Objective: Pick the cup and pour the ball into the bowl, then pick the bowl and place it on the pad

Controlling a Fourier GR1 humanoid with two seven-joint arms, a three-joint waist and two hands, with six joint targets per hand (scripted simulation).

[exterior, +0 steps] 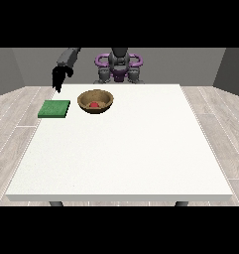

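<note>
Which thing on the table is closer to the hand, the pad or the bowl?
The green pad. It lies almost under the hand at the view's left, while the brown bowl, holding a red ball, sits further right.

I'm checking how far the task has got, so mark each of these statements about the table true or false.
1. A red ball lies inside the wooden bowl. True.
2. The bowl stands on the green pad. False: it stands on the white table, beside the pad.
3. The hand at the view's left hangs above the table near the pad. True.
4. That hand holds a cup. False: it holds nothing, and no cup is in view.
</note>
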